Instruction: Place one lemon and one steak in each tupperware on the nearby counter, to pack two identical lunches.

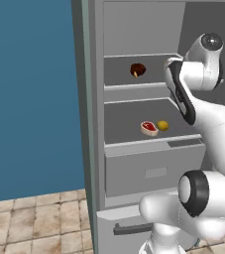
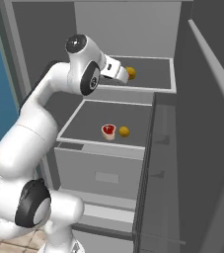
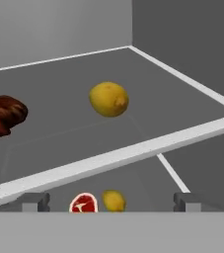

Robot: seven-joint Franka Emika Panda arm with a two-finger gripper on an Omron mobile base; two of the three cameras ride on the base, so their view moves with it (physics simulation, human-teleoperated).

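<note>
Left base view: open fridge [image 1: 148, 173], two grey shelves above a closed drawer [image 1: 156, 171]. Upper shelf [image 1: 134, 82] carries a dark brown lump [image 1: 138, 70] near its middle. Lower shelf [image 1: 134, 119] carries the steak [image 1: 149, 128] and a lemon [image 1: 162, 125] just beside it, lemon on the right, both toward the shelf's front right. The arm's upper links block the right end of both shelves.

Right base view: lower shelf [image 2: 98, 116] holds the steak [image 2: 108, 131] and lemon [image 2: 124, 131] side by side near the front edge, about mid-width. A second lemon [image 2: 130, 73] sits on the upper shelf [image 2: 158, 69], just past the white hand reaching in at that level. Drawer front [image 2: 101, 175] shut.

Hand view: the upper-shelf lemon [image 3: 109, 99] sits mid-shelf, well clear of the front lip. Dark brown lump [image 3: 0, 117] at the picture's left edge. Below the lip: steak [image 3: 83, 203] and lower lemon [image 3: 114, 201], nearly touching. Gripper [image 3: 111, 201] jaws spread wide apart, nothing between them, both fingertips [image 3: 34, 201] short of the upper shelf's front edge.
</note>
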